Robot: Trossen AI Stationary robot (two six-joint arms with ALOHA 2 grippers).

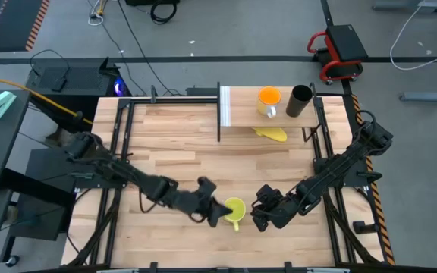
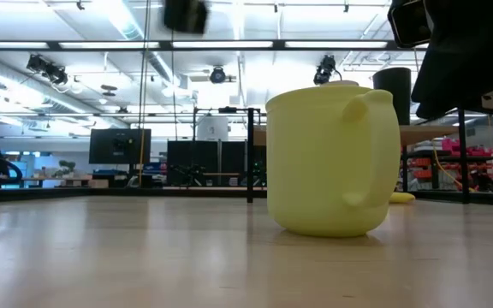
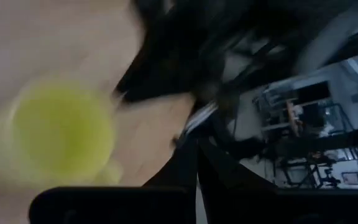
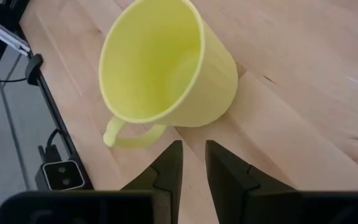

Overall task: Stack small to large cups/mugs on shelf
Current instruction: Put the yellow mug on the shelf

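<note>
A yellow mug (image 1: 234,208) with a handle (image 4: 126,135) stands upright on its base on the tabletop near the front edge, open end up (image 2: 332,158). My left gripper (image 1: 217,211) hovers shut just left of it and above it (image 3: 197,171), touching nothing. My right gripper (image 1: 258,216) is just right of the mug, its fingers a little apart (image 4: 193,163) and short of the mug's wall. On the shelf (image 1: 245,110) at the back stand an orange cup (image 1: 269,98) and a tall black cup (image 1: 300,101).
A flat yellow banana-like thing (image 1: 271,134) lies by the shelf's near edge. The shelf has a flat white strip at its left end and thin black posts. Black frame rails (image 1: 120,152) run along the table's sides. Bare wood (image 1: 173,144) stretches across the table's left and middle.
</note>
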